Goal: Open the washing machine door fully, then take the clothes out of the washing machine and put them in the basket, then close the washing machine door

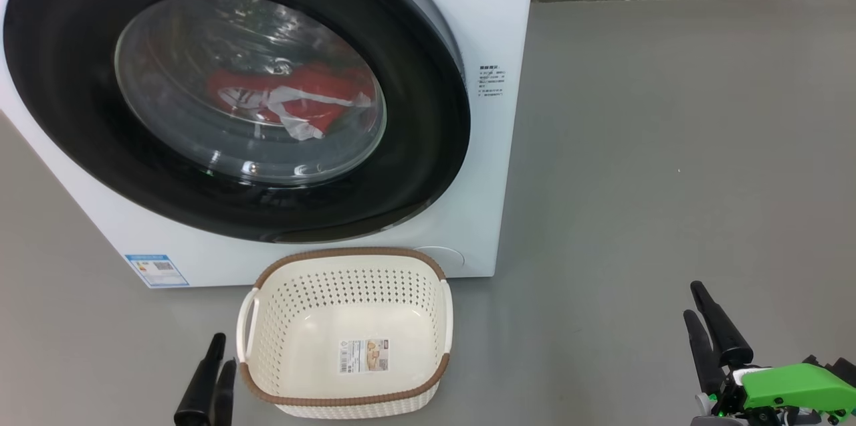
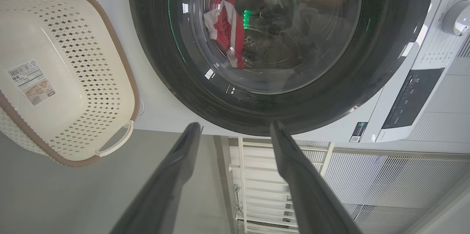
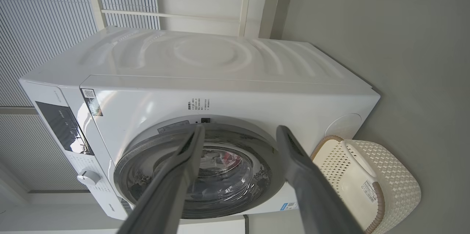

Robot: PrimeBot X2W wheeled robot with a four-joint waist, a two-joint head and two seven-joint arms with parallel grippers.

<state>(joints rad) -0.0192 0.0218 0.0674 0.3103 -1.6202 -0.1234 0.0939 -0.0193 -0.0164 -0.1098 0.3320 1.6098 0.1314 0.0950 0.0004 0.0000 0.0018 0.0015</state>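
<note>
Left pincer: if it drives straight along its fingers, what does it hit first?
Likely the washing machine door, on its black rim; the open left pincer points at it, though depth is unclear.

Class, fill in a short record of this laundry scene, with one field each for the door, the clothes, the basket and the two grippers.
door: washing machine door appears slightly open
clothes: red and white clothes lie inside the washing machine, behind the door
basket: basket empty, on the floor in front of the machine, label sticker inside
left gripper: left gripper open, holding nothing
right gripper: right gripper open, holding nothing
</note>
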